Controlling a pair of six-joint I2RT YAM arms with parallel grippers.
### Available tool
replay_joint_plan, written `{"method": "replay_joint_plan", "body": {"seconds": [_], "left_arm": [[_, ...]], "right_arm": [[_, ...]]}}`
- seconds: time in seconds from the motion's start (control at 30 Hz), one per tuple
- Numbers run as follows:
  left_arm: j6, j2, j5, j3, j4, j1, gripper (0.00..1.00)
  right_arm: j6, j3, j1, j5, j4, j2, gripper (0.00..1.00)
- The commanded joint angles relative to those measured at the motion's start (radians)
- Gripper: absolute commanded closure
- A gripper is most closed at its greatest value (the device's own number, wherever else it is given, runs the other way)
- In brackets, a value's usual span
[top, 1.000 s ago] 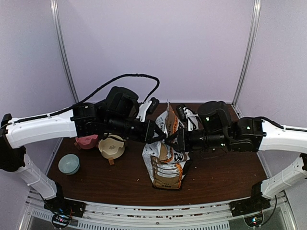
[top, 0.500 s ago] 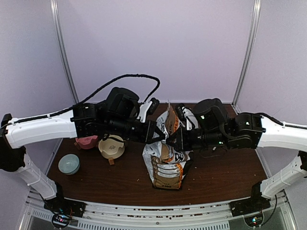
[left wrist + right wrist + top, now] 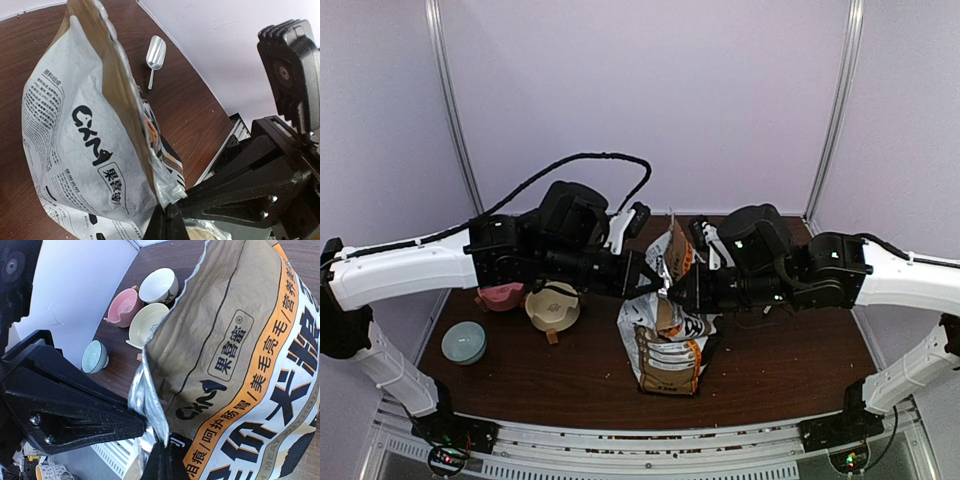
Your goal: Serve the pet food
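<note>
**Two grips on the bag mouth**

My left gripper point(image 3: 658, 287) and right gripper point(image 3: 675, 295) each pinch a lip of the bag point(image 3: 665, 350) mid-table. I see no pet food; presumably it is inside. Next I open my left gripper and close it again.

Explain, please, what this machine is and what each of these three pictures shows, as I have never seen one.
It is a robot with two arms, the left arm and the right arm, bolted at the near edge of a brown table. The wide picture comes from a camera above and behind them; the other two come from a camera on each wrist. On the table are a printed paper bag, a pink bowl, a cream bowl, a pale green bowl, a white bowl and a metal scoop. The left jaws and the right jaws are both shut on the bag's top edge, from opposite sides.
</note>
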Motion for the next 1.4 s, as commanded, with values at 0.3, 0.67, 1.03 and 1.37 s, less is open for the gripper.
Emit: {"method": "replay_joint_plan", "body": {"seconds": [0.3,0.67,1.03,1.37], "left_arm": [[-0.015,-0.060,-0.024,0.002,0.037,0.006,0.97],[-0.051,-0.080,0.010,-0.031,0.047,0.022,0.62],[-0.085,-0.083,0.042,-0.060,0.056,0.030,0.65],[-0.088,-0.056,0.105,-0.051,0.056,0.040,0.81]], "right_arm": [[-0.026,-0.076,-0.009,-0.009,0.114,-0.045,1.00],[-0.013,-0.177,-0.029,-0.209,0.430,-0.060,1.00],[-0.005,-0.219,-0.035,-0.249,0.510,-0.058,1.00],[-0.049,-0.209,-0.036,-0.280,0.508,-0.036,1.00]]}}
